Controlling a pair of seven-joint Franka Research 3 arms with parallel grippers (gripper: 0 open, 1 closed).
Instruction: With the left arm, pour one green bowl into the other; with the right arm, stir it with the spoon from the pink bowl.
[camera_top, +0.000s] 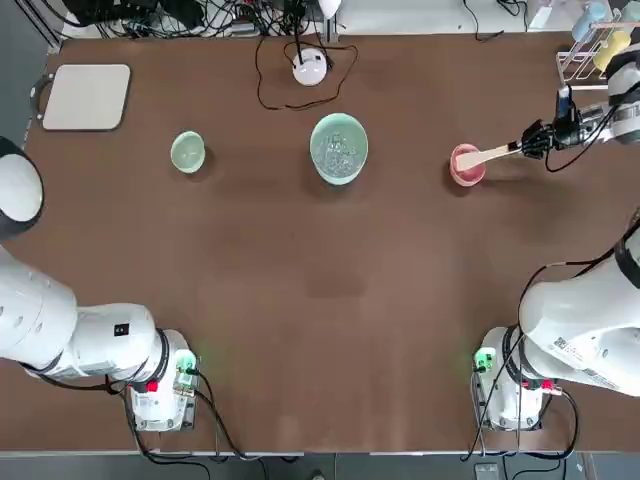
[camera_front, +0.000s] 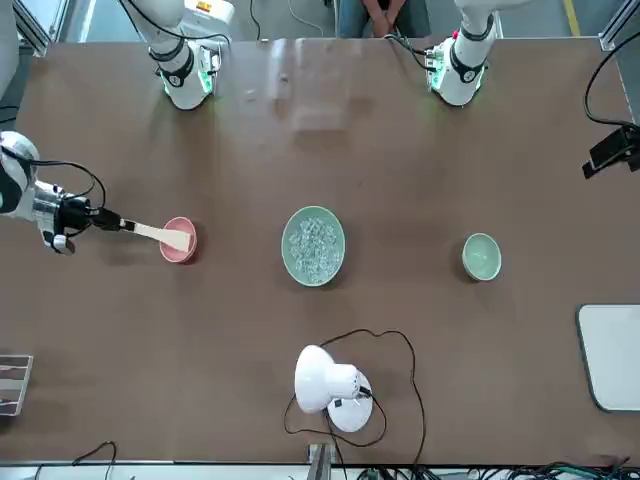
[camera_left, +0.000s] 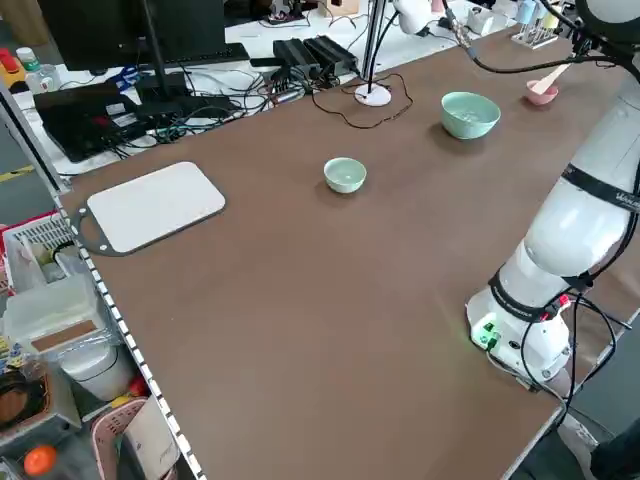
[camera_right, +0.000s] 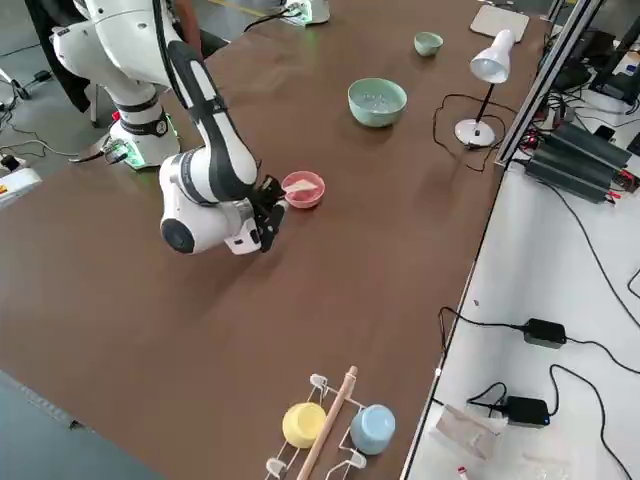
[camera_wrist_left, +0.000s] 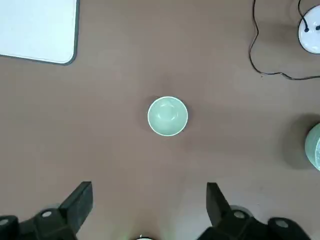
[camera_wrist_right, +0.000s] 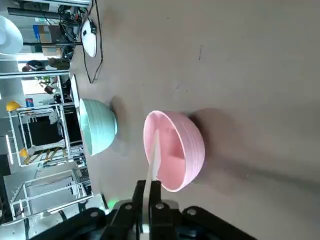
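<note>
At the near edge of the brown table (camera_top: 320, 300), the bases of both arms are seen, each partly cut off by the frame. The left arm (camera_top: 60, 330) is folded near its base, and its upper links are out of frame in the top view. The left gripper (camera_wrist_left: 145, 210) is shown in its wrist view, where the two dark fingers stand wide apart with nothing between them, high over the small green bowl (camera_top: 188, 152). That bowl is empty.

Farther out on the right, the right arm (camera_top: 585, 330) is reached toward the far right of the table, its cabled wrist lying low and roughly level. The right gripper (camera_top: 530, 140) is closed narrowly on the handle end of the wooden spoon (camera_top: 487, 155), whose other end rests inside the pink bowl (camera_top: 467, 166). The spoon's bowl end is plainly visible within the pink rim.

Between the two small bowls, the large mint-green bowl (camera_top: 339, 148) is set, with greyish-white bits inside.

Toward the far edge, a white desk lamp (camera_top: 311, 66) with a looping black cord is placed, a white board (camera_top: 86, 96) lies at the far left corner, and a rack with yellow and blue cups (camera_right: 335, 425) stands at the far right. Cables and equipment are crowded beyond the table.
</note>
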